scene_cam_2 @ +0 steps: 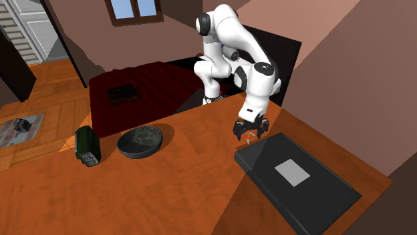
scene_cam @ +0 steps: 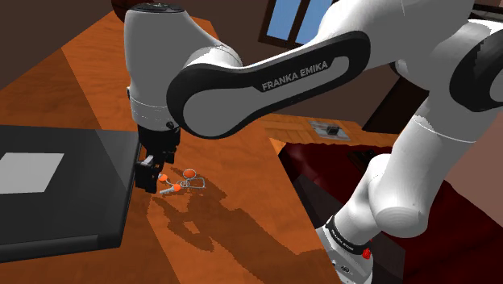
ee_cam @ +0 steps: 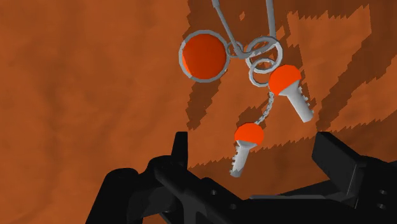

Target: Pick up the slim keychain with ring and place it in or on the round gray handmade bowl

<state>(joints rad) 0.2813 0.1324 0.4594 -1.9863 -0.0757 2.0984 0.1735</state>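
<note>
**Open gripper low over the keychain**

The black gripper [ee_cam: 254,145] hangs low over the wooden table [scene_cam: 81,73], its two fingers [ee_cam: 180,149] spread wide apart and holding nothing. Between them in the wrist view lies one small grey key [ee_cam: 243,147] with an orange head; neither finger touches it.

That key belongs to the keychain [ee_cam: 261,52], which lies flat on the table and stretches away from the fingers. A thin twisted link joins the key to a cluster of small grey rings. A second orange-headed key [ee_cam: 289,86] hangs from the same rings, and beside them sits a round orange disc [ee_cam: 203,57] framed in a grey ring. Two thin wire strands run on beyond the rings.

In the shoulder view the keychain [scene_cam: 184,181] lies just beside a flat dark slab [scene_cam: 72,210] bearing a pale rectangle [scene_cam: 28,172].

In the second exterior view the round dark grey bowl [scene_cam_2: 137,152] stands well apart from the gripper [scene_cam_2: 250,131], towards that view's left, with a dark green object [scene_cam_2: 87,145] near it.
</note>
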